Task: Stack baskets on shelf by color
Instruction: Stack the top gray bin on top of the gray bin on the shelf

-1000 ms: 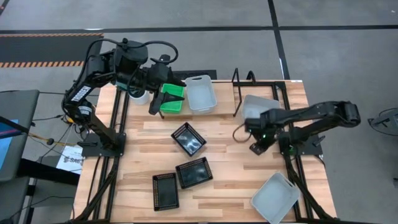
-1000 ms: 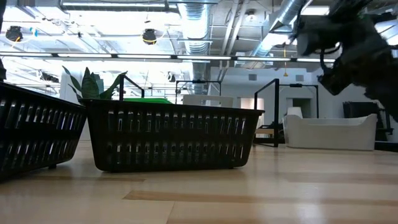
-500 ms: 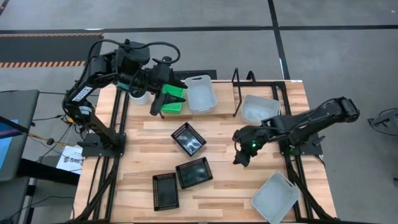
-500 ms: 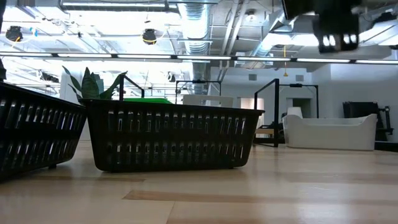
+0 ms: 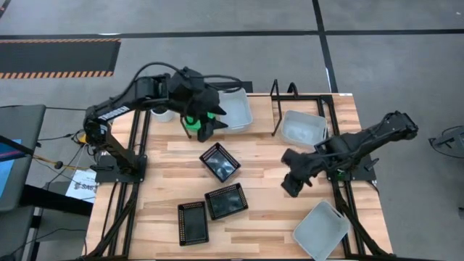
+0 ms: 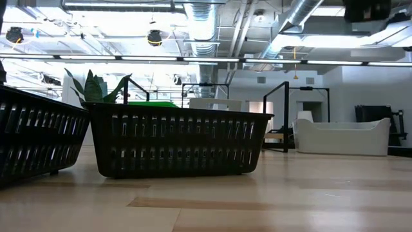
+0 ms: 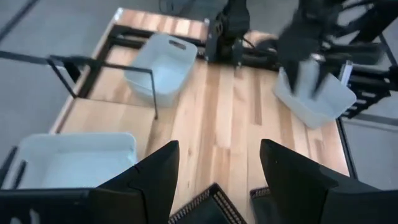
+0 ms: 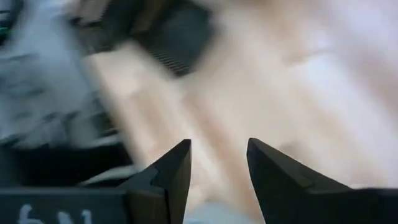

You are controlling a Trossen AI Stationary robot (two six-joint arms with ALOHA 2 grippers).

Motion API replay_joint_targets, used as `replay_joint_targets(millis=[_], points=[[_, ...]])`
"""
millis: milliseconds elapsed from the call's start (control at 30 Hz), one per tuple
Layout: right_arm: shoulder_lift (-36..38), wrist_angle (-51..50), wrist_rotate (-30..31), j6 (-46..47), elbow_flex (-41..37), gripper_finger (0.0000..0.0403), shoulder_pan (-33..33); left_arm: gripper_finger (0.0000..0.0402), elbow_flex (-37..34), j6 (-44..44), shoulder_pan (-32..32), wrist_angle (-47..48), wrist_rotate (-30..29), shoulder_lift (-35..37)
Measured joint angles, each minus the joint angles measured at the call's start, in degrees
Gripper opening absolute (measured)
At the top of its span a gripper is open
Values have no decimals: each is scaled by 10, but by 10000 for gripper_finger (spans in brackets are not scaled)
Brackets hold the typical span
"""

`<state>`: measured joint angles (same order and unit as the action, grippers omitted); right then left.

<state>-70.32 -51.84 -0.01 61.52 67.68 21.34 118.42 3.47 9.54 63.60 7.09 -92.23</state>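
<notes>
Judging black baskets (image 5: 220,161) mid-desk, in front of the shelf (image 5: 301,101), light, stiff, thin-rimmed: best pinched at a rim by right pincer (image 5: 288,187) or left pincer (image 5: 205,131), both open, empty.

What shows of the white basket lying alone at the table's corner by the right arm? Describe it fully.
The white basket is a translucent plastic rectangle with rounded corners, open side up and empty. It sits flat on the wooden tabletop, close to the corner and turned askew to the table's edges. Nothing is stacked in it, and the right gripper hovers apart from it.
</notes>
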Motion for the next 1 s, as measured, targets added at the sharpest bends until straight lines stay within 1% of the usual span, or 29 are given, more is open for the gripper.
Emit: replay_joint_targets(millis=[133,300,367,433,567,700,800,900,1000], points=[[0,-111,92,16,1,180,-29,212,-16,2,-15,-19,1,1],[-3,-265,194,104,-1,180,-113,212,-16,8,-33,-36,1,1],[-1,-284,225,103,-17,180,-158,212,-16,14,-37,-41,0,2],[0,-285,229,67,-40,180,-209,212,-16,18,-43,-50,-7,4],[0,-230,228,-23,-104,180,-293,212,-16,25,-52,-49,-30,5],[0,-111,227,-73,-180,180,-347,212,-16,34,-61,-49,-35,5],[-3,-35,227,-76,-232,180,-369,212,-16,44,-64,-49,-35,6],[-3,16,221,-54,-272,180,-373,212,-16,50,-64,-48,-35,10],[-2,44,190,-32,-298,180,-364,212,-16,58,-64,-47,-36,17]])
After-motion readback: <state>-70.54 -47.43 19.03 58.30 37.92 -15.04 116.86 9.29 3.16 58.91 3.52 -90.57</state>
